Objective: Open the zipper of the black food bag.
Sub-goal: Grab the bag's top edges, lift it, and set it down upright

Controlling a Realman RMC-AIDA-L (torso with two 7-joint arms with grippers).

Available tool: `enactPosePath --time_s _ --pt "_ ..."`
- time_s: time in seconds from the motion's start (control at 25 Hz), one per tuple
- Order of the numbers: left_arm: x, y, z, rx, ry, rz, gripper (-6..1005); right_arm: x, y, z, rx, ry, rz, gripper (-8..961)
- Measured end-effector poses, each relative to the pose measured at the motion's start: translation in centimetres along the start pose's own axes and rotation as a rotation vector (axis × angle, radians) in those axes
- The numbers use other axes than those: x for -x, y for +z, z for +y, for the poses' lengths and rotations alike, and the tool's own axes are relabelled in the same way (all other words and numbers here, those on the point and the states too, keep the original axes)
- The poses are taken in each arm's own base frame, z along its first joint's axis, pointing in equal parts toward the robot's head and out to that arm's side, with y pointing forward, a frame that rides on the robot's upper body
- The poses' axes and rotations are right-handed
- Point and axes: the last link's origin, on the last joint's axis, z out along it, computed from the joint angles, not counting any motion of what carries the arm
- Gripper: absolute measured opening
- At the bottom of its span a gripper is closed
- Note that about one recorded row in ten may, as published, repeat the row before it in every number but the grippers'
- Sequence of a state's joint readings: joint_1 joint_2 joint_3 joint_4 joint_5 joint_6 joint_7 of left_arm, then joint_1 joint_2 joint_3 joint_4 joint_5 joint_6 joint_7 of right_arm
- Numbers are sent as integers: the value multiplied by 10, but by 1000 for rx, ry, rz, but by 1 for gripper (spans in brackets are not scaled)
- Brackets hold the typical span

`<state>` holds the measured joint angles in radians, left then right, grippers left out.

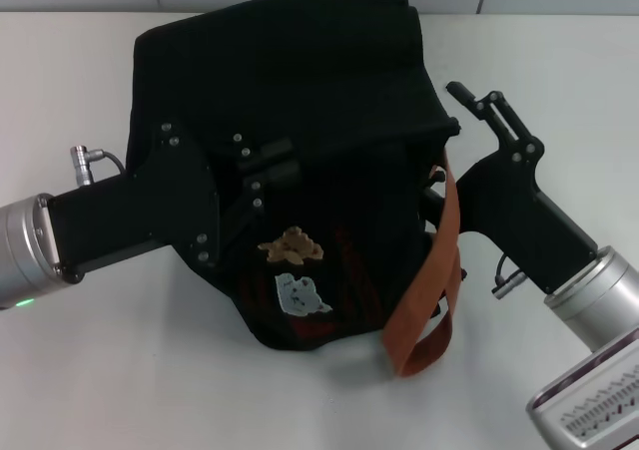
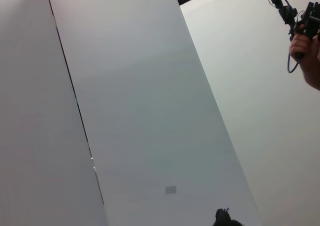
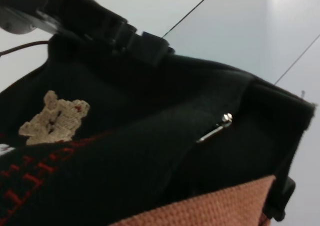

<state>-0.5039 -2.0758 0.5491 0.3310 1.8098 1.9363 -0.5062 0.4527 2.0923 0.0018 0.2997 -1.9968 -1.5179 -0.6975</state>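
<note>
Two black grippers flank the boxy black fabric food bag (image 1: 319,171) lying on the white table (image 1: 90,360), tan and pale-blue bear patches up and an orange-brown woven strap (image 1: 431,280) trailing toward the robot. The left gripper (image 1: 268,169) is clamped on the bag's upper edge, nearly shut, while the right gripper (image 1: 469,106) sits at the bag's right edge with its jaws parted and holding nothing. Judging by the right wrist view, the small silver metal pull tab (image 3: 216,130) lies in a fabric fold, so the fingers may well pinch cloth instead of metal, or drag the limp bag if the left hold slips.
</note>
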Motion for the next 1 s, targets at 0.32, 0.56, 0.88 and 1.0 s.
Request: enactPosePath --time_s 0.32,0.56,0.88,1.0 --pt "0 0 0 3 1 -1 71 5 2 6 0 -81 -2 851" --pt "1 1 1 6 -2 -1 71 8 3 9 5 -158 1 851" --pt "1 2 1 11 -3 -1 72 11 6 9 -8 -167 -13 852" --pt "2 3 1 15 -5 -7 72 14 9 7 -24 -136 -26 852"
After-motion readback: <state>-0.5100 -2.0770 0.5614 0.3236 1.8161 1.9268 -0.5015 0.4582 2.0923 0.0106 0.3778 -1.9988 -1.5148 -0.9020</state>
